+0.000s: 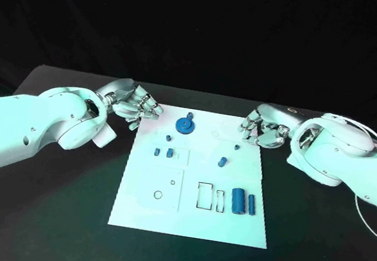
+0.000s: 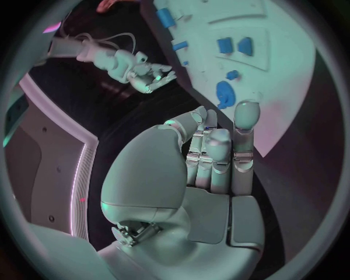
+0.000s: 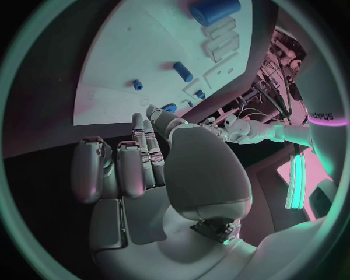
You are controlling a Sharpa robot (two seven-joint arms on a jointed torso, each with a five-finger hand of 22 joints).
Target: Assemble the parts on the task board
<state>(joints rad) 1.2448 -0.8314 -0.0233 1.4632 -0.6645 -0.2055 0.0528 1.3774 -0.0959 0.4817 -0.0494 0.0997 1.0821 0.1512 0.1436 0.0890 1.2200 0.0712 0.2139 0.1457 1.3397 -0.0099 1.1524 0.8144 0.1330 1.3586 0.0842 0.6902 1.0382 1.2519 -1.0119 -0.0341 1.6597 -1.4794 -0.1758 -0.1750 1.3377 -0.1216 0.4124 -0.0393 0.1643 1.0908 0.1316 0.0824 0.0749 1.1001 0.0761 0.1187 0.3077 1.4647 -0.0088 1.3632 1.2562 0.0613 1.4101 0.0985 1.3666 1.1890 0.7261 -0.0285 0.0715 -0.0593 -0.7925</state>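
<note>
Behind left robot hand (image 1: 131, 103), task board (image 1: 139, 209) corner.

The task board (image 1: 143, 213) is flanked at its far corners by the left hand (image 1: 131, 103) and right hand (image 1: 264, 128), both empty with curled fingers; a blue disc (image 1: 184, 126) lies between them.

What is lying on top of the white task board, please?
On the task board lie a round blue disc, several small blue pieces in the middle, and two blue cylinders near the robot. The far corners are partly covered by the left hand and right hand.
</note>
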